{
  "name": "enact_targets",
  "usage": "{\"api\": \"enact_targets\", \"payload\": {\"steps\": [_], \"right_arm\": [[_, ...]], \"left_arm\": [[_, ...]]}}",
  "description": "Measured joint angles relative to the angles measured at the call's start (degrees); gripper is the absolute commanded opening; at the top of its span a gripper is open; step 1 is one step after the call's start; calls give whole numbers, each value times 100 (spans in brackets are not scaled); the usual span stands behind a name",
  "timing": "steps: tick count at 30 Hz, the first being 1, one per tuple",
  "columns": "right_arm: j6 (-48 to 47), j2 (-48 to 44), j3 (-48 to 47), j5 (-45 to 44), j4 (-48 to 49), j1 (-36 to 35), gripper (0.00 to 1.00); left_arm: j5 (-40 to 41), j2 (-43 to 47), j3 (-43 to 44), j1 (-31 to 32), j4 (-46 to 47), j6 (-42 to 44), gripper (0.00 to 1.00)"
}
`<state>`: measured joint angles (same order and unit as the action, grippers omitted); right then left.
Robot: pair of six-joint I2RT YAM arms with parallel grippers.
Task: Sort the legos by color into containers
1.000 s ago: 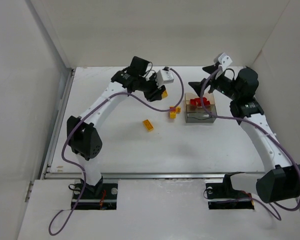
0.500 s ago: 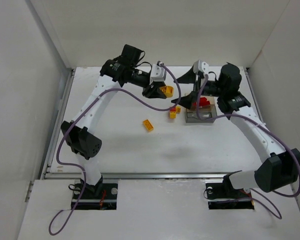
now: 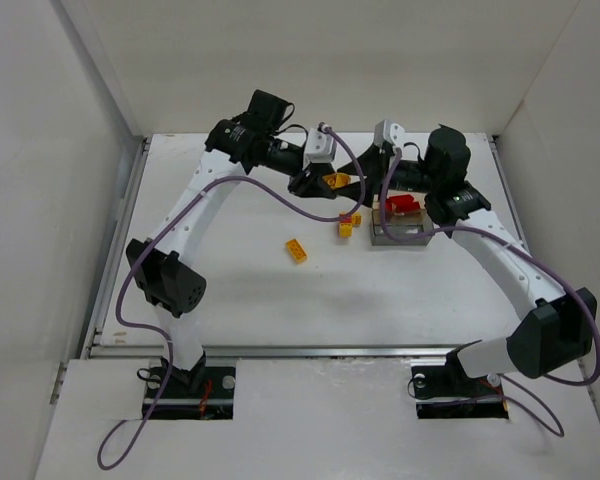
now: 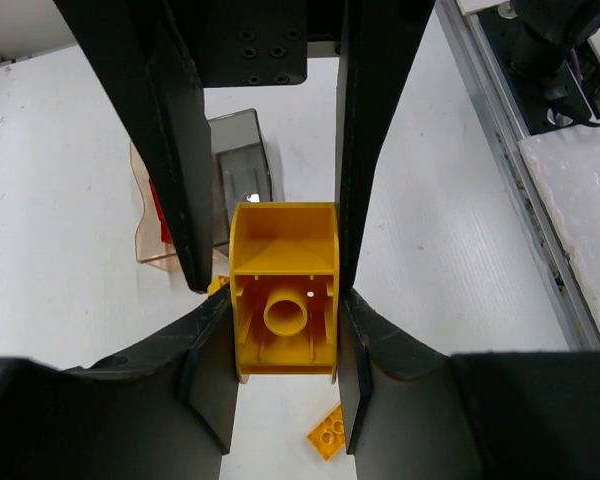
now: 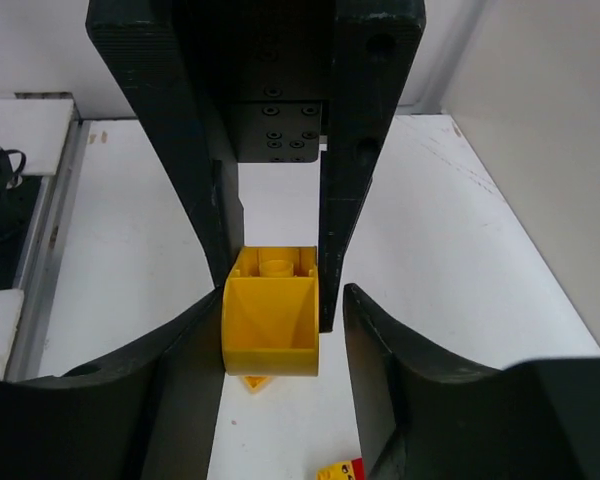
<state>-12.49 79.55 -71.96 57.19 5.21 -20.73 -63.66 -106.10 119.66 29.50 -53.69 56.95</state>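
Your left pincer (image 4: 283, 305) clenches the yellow brick (image 4: 284, 290) aloft just beside the trays (image 3: 398, 238); your right pincer (image 5: 283, 300) straddles it, not yet clamped. Looks like a handover.

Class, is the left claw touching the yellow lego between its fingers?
Touching. Left wrist view: the left claw grips the yellow lego on both sides.

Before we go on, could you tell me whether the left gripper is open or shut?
Shut: the left gripper clamps the yellow brick, both fingers flush against its sides.
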Motion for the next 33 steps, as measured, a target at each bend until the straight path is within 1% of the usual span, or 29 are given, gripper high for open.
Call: {"api": "enact_targets", "payload": {"steps": [1, 4, 5, 8, 9, 11, 12, 13, 14, 15, 16, 17, 21, 23, 26, 28, 30, 33], "right_arm": [[0, 0, 0, -20, -2, 2, 52], [-2, 0, 0, -39, -4, 0, 42], [-9, 0, 0, -42, -9, 0, 25], [-26, 2, 0, -81, -4, -22, 7], [-31, 2, 0, -90, -7, -26, 0], [-33, 2, 0, -120, -17, -31, 0], [-33, 2, 0, -140, -31, -31, 0], [-33, 2, -2, -173, -33, -31, 0], [-37, 4, -7, -251, -46, -31, 0], [-37, 2, -7, -380, -57, -28, 0], [-39, 2, -7, -503, -63, -11, 0], [-39, 2, -4, -619, -101, 26, 0], [-50, -17, 2, -1255, -315, 286, 0], [-63, -26, 24, -1709, -496, 426, 0], [-39, -42, 131, -2699, -929, 608, 0], [7, -44, 216, -3182, -1174, 649, 0], [94, -42, 337, -3622, -1471, 691, 0], [345, -42, 535, -4057, -1867, 850, 0]], "left_arm": [[11, 0, 2, 0, 7, -4, 0], [52, 0, 7, -11, 35, -22, 0], [72, 0, 7, -24, 55, -52, 0], [76, -2, 11, -37, 74, -76, 0], [79, -2, 11, -37, 76, -87, 2], [101, -2, 11, -37, 81, -144, 26], [114, -2, 11, -37, 101, -186, 35], [164, -2, 11, -35, 153, -317, 57], [236, -2, 7, -33, 225, -426, 65], [291, -2, 2, -33, 297, -579, 76], [391, -2, -9, -33, 380, -717, 94], [509, -2, -20, -33, 463, -848, 100], [1106, 0, -304, -50, 839, -1416, 100], [1528, 17, -649, -83, 1165, -1749, 100], [2441, 24, -1270, -219, 1639, -2166, 100], [3178, 24, -1606, -293, 1847, -2317, 100], [3963, 24, -1762, -374, 2022, -2455, 100], [4964, 33, -1762, -494, 2439, -2649, 100]]}}
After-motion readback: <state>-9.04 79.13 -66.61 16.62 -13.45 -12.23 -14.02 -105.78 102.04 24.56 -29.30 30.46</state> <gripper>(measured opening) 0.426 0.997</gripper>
